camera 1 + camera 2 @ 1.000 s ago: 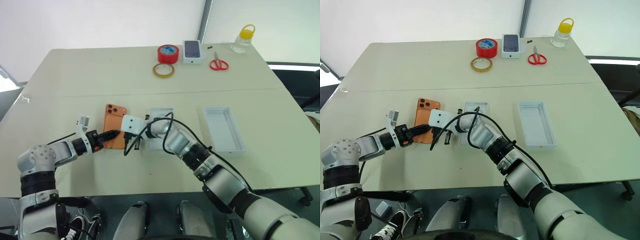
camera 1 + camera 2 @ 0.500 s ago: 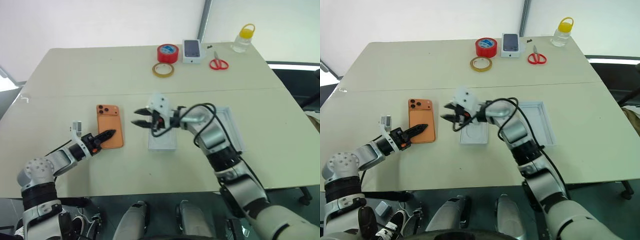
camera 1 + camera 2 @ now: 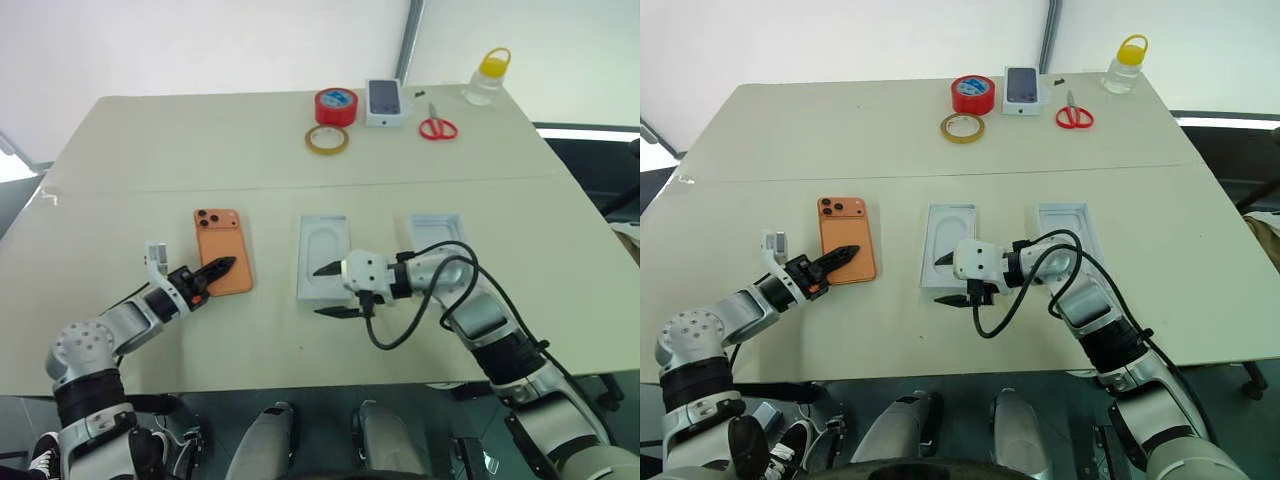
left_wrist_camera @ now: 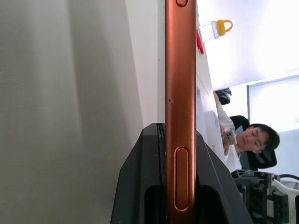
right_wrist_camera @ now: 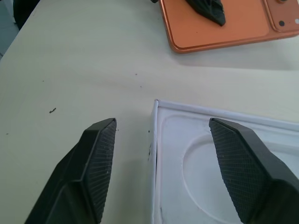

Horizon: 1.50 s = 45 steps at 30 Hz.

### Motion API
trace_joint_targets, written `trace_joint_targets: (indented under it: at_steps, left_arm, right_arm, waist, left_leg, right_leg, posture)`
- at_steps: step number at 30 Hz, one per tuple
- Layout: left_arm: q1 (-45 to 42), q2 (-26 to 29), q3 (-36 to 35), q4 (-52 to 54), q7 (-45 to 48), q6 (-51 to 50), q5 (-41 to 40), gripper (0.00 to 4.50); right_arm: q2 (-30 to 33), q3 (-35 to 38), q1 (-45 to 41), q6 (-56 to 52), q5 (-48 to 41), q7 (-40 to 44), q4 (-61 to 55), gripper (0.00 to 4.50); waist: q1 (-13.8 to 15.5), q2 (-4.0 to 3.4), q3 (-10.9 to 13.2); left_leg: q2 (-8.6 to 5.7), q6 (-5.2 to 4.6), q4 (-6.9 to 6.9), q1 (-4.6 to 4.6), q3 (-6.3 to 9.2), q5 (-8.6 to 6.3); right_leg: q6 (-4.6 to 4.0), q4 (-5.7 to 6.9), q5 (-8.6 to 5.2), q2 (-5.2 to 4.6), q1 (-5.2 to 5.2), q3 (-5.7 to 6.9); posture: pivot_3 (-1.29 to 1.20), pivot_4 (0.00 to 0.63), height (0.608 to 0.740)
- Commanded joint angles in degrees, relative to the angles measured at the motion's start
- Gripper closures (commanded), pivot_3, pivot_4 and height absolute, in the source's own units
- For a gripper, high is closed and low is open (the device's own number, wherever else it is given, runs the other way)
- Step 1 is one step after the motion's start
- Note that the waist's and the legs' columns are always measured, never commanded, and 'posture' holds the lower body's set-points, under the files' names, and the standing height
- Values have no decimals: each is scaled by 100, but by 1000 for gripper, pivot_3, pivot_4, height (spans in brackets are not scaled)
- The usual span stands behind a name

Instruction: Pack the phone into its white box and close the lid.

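Note:
The orange phone [image 3: 222, 258] is held face down just above the table, left of centre, its camera cluster at the far end. My left gripper [image 3: 216, 269] is shut on its left edge; in the left wrist view the phone's side [image 4: 180, 93] runs between the black fingers [image 4: 140, 186]. The white box lies open as two trays: one with a moulded inset [image 3: 325, 255] in the middle and a plain one [image 3: 436, 226] to its right, partly behind my right arm. My right gripper [image 3: 328, 290] is open, straddling the near left corner of the middle tray [image 5: 210, 158].
At the far edge stand a red tape roll [image 3: 336, 106], a clear tape ring [image 3: 327, 140], a small white box printed with a phone [image 3: 385, 102], red scissors [image 3: 438, 128] and a yellow-capped bottle [image 3: 486, 78]. A seated person [image 4: 254, 140] is to the right of the table.
My right gripper left the phone, opened, and swung right and back to the middle tray's near corner. The phone now is held straighter. My left gripper keeps its grip in place.

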<state>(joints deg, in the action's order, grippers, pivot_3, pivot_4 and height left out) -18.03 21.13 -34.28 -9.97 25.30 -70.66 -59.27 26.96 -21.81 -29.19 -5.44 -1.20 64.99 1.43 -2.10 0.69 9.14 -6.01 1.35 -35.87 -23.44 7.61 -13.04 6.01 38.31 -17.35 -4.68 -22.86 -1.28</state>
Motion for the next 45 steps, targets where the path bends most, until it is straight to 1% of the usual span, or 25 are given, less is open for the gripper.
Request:
trace_joint_targets:
  at_steps: [1, 3, 16, 18, 21, 24, 29, 31, 35, 38, 39, 40, 41, 42, 43, 45]
  left_arm:
    - [-65, 6, 71, 296, 15, 6, -195, 4500]
    - [-58, 8, 80, 337, -17, -11, -223, 4500]
    - [-81, -41, 173, 522, -207, -101, -393, 4500]
    - [-71, -95, 189, 582, -255, -102, -413, 4500]
    - [-110, -165, 168, 673, -339, -94, -468, 4500]
    - [-201, -216, 139, 744, -462, -48, -555, 4500]
    - [-742, -416, 13, 746, -970, 91, -812, 4500]
    - [-895, -487, 4, 696, -1192, 26, -966, 4500]
    - [-955, -601, 328, 767, -1270, 46, -935, 4500]
    - [-904, -726, 434, 792, -1325, 21, -1002, 4500]
    - [-877, -741, 459, 810, -1325, 21, -1010, 4500]
    - [-857, -747, 474, 826, -1323, 30, -1014, 4500]
    - [-834, -730, 509, 838, -1291, 16, -1007, 4500]
    - [-801, -693, 570, 860, -1235, 23, -957, 4500]
    - [-779, -657, 628, 838, -1189, 18, -909, 4500]
    - [-756, -584, 743, 779, -1101, 42, -813, 4500]
  right_arm:
    - [26, -14, 57, 164, 49, -69, -12, 2920]
    - [26, -24, 57, 184, 96, -97, 16, 3957]
    - [23, -59, -7, 395, 271, -118, 327, 3957]
    - [16, -78, 13, 337, 228, -55, 299, 4493]
    - [-32, -88, 0, 268, 233, -91, 239, 4493]
    - [-157, -87, -64, 184, 242, -188, 219, 4493]
    - [-858, -266, -447, -21, 680, -947, 664, 4493]
    - [-1014, -352, -515, -92, 798, -1092, 728, 4493]
    - [-1198, -487, -617, -435, 1160, -1501, 815, 4493]
    - [-1305, -377, -649, -698, 1085, -1576, 777, 4493]
    - [-1322, -342, -650, -781, 1042, -1565, 743, 4182]
    - [-1325, -330, -651, -832, 1019, -1563, 718, 3762]
    - [-1306, -321, -632, -859, 975, -1517, 656, 3500]
    - [-1248, -323, -579, -819, 896, -1404, 527, 2966]
    - [-1183, -295, -511, -849, 792, -1284, 368, 2550]
    - [-1014, -221, -398, -801, 632, -1118, 80, 1500]
  waist:
    - [11, 0, 0]
    - [15, 1, 1]
    - [11, 3, 2]
    - [11, 3, 2]
    - [9, 3, 2]
    - [-5, 4, 2]
    - [-8, 12, 7]
    - [-6, 12, 7]
    - [3, 12, 7]
    - [5, 11, 7]
    - [1, 11, 7]
    - [-6, 12, 7]
    - [-16, 12, 7]
    - [-18, 12, 7]
    - [-18, 12, 7]
    - [-14, 12, 7]
  left_leg:
    - [0, 0, 0, 0, 0, 0]
    - [0, 1, 0, 0, 0, 0]
    - [0, 21, 0, 0, 0, 12]
    - [0, 21, 0, 0, 0, 12]
    - [0, 22, 0, 0, 0, 13]
    - [1, 22, 0, 0, 1, 13]
    - [1, 25, -1, 0, 2, 14]
    - [1, 32, -1, 0, 2, 19]
    - [-3, 32, -4, -1, 1, 19]
    - [-3, 32, -9, -1, 1, 19]
    - [-3, 32, -10, -1, 1, 19]
    - [-3, 32, -10, -1, 1, 19]
    - [-3, 32, -10, -1, 1, 19]
    - [-3, 32, -7, -1, 1, 19]
    - [-3, 32, -5, -1, 1, 19]
    - [-3, 32, -5, -1, 1, 19]
  right_leg:
    - [0, 0, 0, 0, 0, 0]
    - [0, -1, 0, 0, 1, 0]
    - [0, -2, 0, 0, 2, 0]
    - [0, -2, 0, 0, 3, 1]
    - [0, -2, 0, 0, 3, 1]
    - [0, -2, 0, 0, 3, 1]
    - [-1, 0, 1, 2, 1, 2]
    - [-1, 0, 1, 2, 1, 3]
    - [0, -8, 1, 0, 4, 1]
    - [0, -3, 1, 1, 7, 2]
    - [0, -1, 1, 2, 6, 2]
    - [0, -1, 1, 2, 6, 2]
    - [0, -1, 1, 2, 6, 2]
    - [0, -1, 1, 2, 4, 1]
    - [0, -1, 1, 2, 3, 1]
    - [0, -2, 1, 2, 4, 1]
  posture:
    - [0, 150, 740]
    - [0, 150, 740]
    - [0, 150, 740]
    - [0, 150, 740]
    - [0, 150, 740]
    - [0, 150, 740]
    - [0, 150, 740]
    - [0, 150, 740]
    - [0, 150, 740]
    - [0, 150, 740]
    - [0, 150, 740]
    - [0, 150, 740]
    - [0, 150, 740]
    - [0, 150, 740]
    - [0, 150, 740]
    - [0, 150, 740]
